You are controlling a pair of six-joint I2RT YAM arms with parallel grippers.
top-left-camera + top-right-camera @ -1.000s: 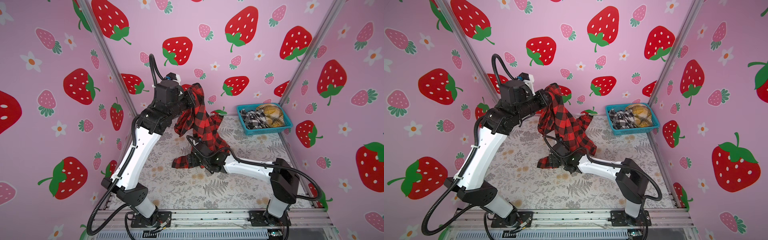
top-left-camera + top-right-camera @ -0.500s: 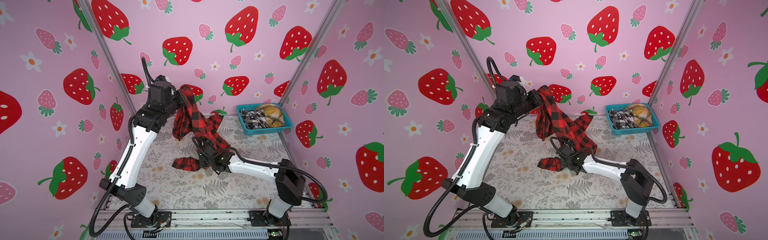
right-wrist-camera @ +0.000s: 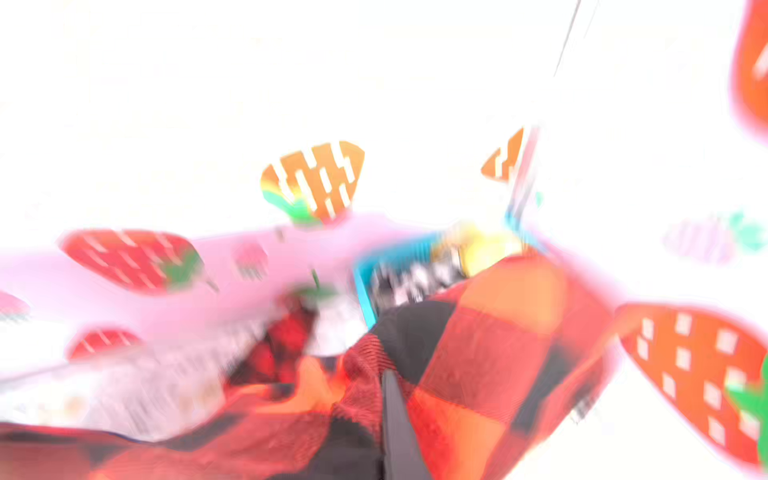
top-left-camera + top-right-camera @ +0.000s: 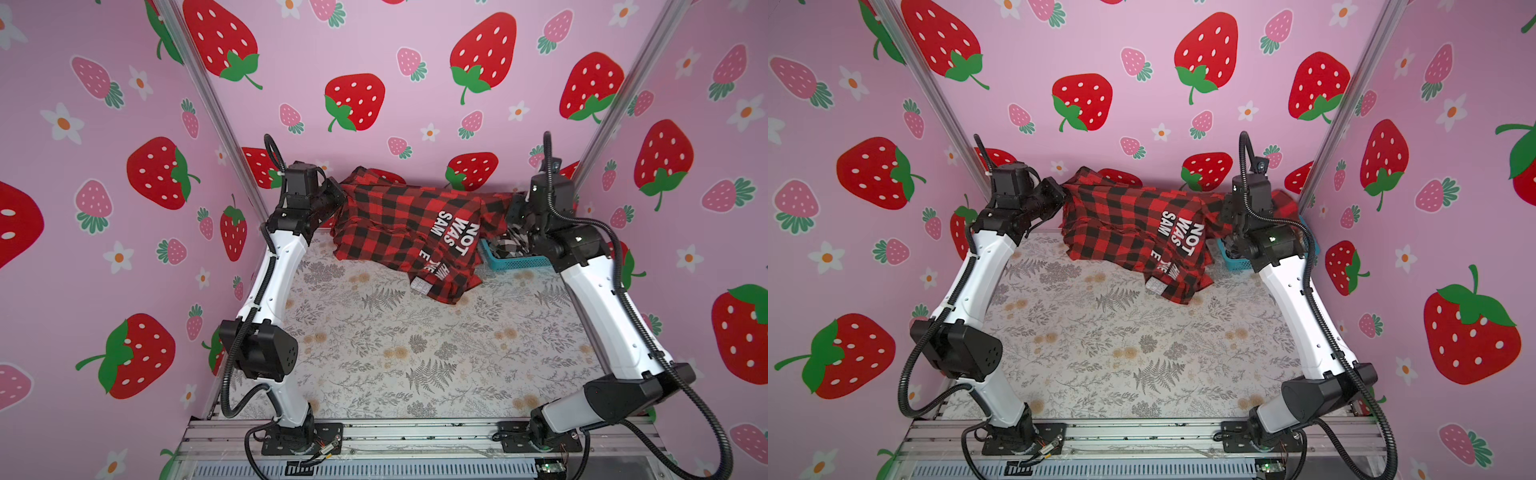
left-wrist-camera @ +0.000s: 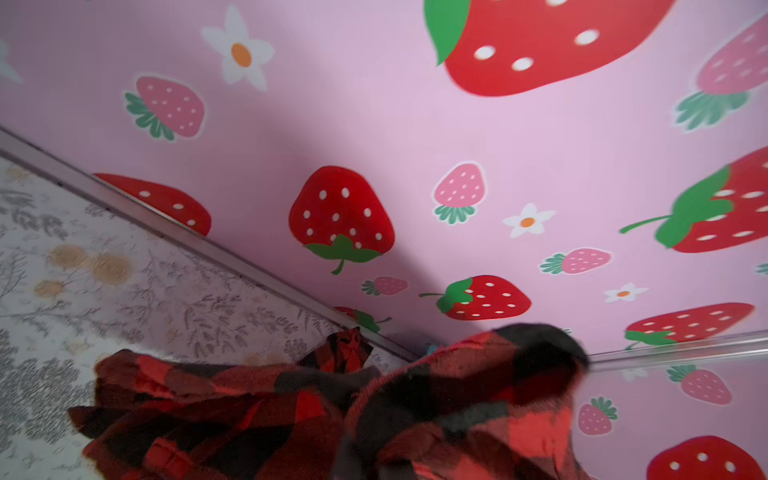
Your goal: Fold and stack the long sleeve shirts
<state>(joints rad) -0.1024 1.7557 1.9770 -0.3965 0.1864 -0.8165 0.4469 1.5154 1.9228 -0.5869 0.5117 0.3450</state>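
A red-and-black long sleeve shirt (image 4: pixel 399 224) (image 4: pixel 1121 224) with white block letters hangs spread between my two raised grippers at the back of the cell. Its lower corner droops toward the floral mat. My left gripper (image 4: pixel 338 199) (image 4: pixel 1061 195) is shut on the shirt's left end, and my right gripper (image 4: pixel 513 208) (image 4: pixel 1225 212) is shut on its right end. In the left wrist view the plaid cloth (image 5: pixel 291 415) covers the jaws. The blurred right wrist view shows the cloth (image 3: pixel 478 353) bunched round one dark finger (image 3: pixel 395 415). A black-and-white shirt (image 4: pixel 505 245) and a yellow one (image 3: pixel 486 249) lie in the basket.
The turquoise basket (image 4: pixel 511 262) (image 4: pixel 1235 262) stands at the back right, mostly hidden behind my right arm. The floral mat (image 4: pixel 395 353) covers the table. Pink strawberry walls and metal corner posts (image 4: pixel 216 116) close in three sides. An aluminium rail (image 4: pixel 415 432) runs along the front.
My right gripper shut on the shirt low over the mat, then rose to the back right, pulling it out wide. My left gripper swung left and back with its end.
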